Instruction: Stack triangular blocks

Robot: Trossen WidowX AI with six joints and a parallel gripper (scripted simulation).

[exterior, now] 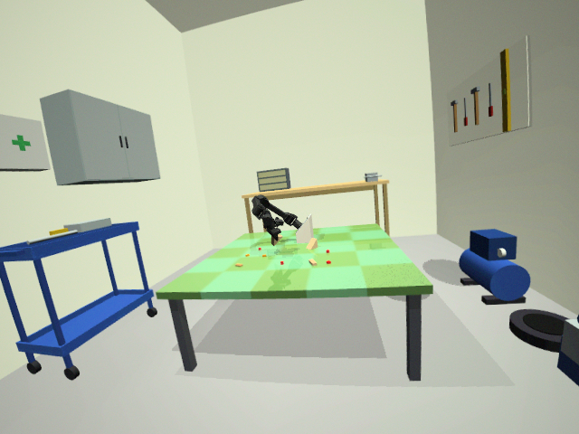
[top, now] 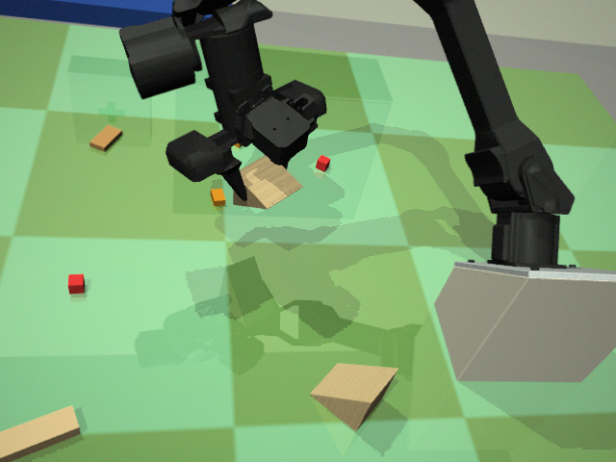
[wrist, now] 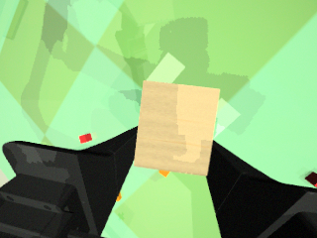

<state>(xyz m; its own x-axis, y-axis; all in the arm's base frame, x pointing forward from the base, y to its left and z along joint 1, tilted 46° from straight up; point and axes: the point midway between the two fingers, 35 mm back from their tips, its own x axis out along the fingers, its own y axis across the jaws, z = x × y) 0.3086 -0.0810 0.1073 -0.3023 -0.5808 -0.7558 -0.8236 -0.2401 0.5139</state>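
My gripper (top: pixel 262 177) (wrist: pixel 171 134) (exterior: pixel 276 237) is shut on one wooden triangular block (top: pixel 270 186) (wrist: pixel 175 129) and holds it in the air above the green checkered table (top: pixel 124 318) (exterior: pixel 298 285), fingers pointing down. In the wrist view the block's flat light face fills the space between the two black fingers. The other triangular block (top: pixel 355 390) lies on the table nearer the front, left of the arm's grey base (top: pixel 526 322), well apart from the gripper.
An orange cube (top: pixel 218 196) lies just left of the fingers and a red cube (top: pixel 322 162) to the right. Another red cube (top: pixel 76 283), a small tan tile (top: pixel 105 137) and a long wooden plank (top: pixel 37 432) lie further left.
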